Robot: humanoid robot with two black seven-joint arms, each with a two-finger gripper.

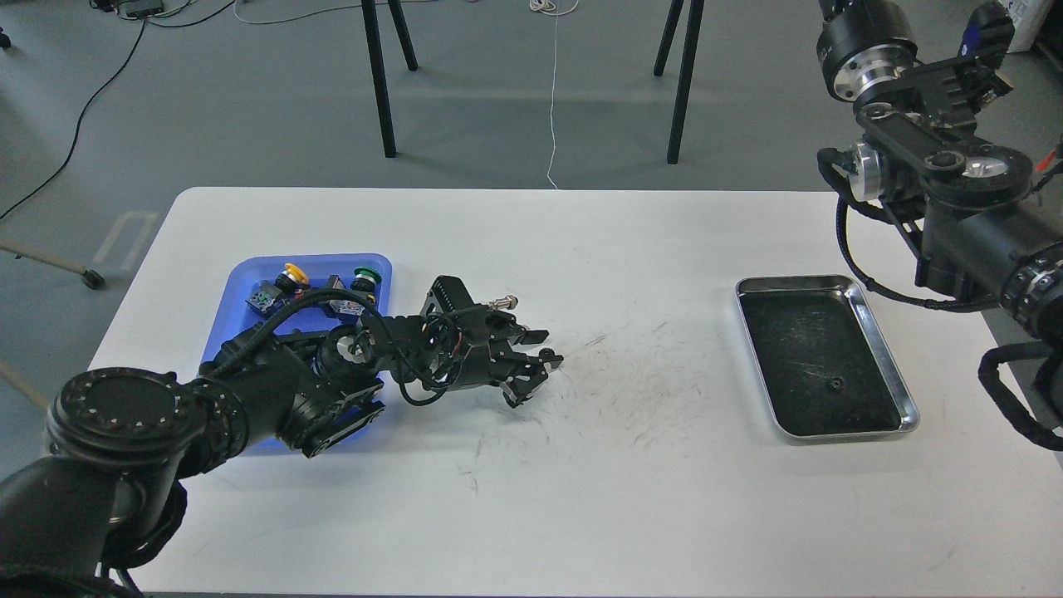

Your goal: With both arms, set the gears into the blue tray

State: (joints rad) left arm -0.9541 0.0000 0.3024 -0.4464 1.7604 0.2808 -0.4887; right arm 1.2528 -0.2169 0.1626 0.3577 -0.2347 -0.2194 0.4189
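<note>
Worktop [515, 498] seen from the robot's head, white and scuffed. At left sits the blue tray [249, 278], holding push-button switches [315, 295] with yellow and green caps; the left arm [274, 386] lies across its near half. The left pincer [541, 361] reaches right of the tray, low over bare worktop, its fingers slightly parted with a small black gear visible between them. At right sits a steel tray [901, 399] with a dark, scratched floor; one small gear [836, 383], a black ring, lies near its middle. The right arm [955, 199] is raised beyond that tray; I cannot tell whether the right pincer [984, 46] is open or closed. The gear looks light, stiff and smooth, likely to skid on metal; a hold across its outer rim seems best
</note>
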